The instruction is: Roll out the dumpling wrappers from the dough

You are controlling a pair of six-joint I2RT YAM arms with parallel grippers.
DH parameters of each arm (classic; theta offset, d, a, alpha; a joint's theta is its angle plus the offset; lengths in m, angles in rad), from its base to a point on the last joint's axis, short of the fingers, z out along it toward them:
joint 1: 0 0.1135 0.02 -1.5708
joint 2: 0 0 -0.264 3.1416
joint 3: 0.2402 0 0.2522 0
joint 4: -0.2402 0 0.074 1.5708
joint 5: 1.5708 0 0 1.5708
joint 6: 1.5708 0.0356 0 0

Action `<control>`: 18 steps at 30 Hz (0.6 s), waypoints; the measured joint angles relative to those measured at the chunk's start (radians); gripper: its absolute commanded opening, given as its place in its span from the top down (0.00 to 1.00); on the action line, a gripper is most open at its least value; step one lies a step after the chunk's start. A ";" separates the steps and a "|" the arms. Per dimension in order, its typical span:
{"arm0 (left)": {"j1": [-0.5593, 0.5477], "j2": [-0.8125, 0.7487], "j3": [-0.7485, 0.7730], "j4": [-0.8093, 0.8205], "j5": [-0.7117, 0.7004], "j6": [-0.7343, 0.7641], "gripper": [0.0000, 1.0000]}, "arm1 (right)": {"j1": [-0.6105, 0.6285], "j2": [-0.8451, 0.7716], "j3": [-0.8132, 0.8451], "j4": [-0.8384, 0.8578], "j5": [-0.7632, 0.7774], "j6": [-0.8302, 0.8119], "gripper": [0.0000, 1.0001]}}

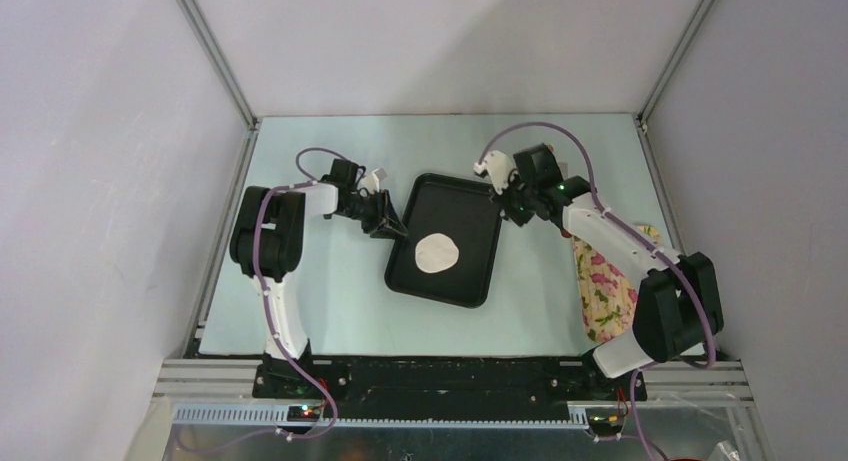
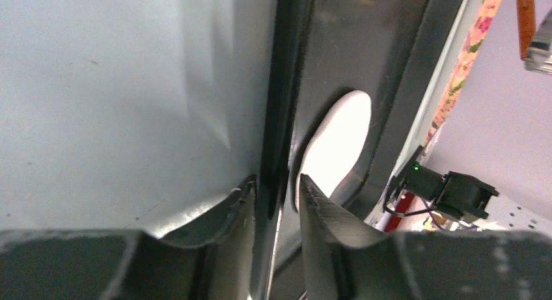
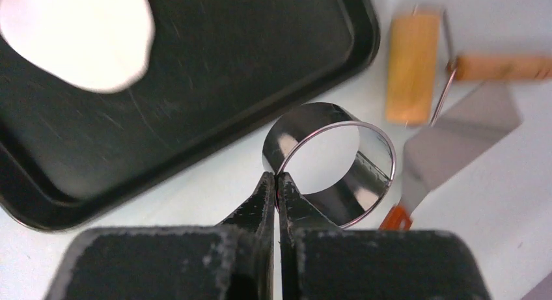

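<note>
The right gripper [image 3: 278,181] pinched shut on the wall of a steel ring [image 3: 296,134] just off the tray [image 3: 228,72], the flattened dough [image 3: 78,33] on the tray lying to its left; the left gripper [image 2: 276,181], nearer the dough, stood parted astride the opposite rim

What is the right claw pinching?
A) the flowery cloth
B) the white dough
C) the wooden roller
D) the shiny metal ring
D: the right gripper has its fingers shut on the rim of the shiny metal ring, which is held above the table just outside the black tray. The dough lies flat inside the tray, away from that gripper.
</note>
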 measured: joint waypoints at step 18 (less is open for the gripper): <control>0.022 -0.013 0.027 -0.005 0.027 -0.003 0.34 | 0.333 0.256 0.275 -0.008 -0.014 0.002 1.00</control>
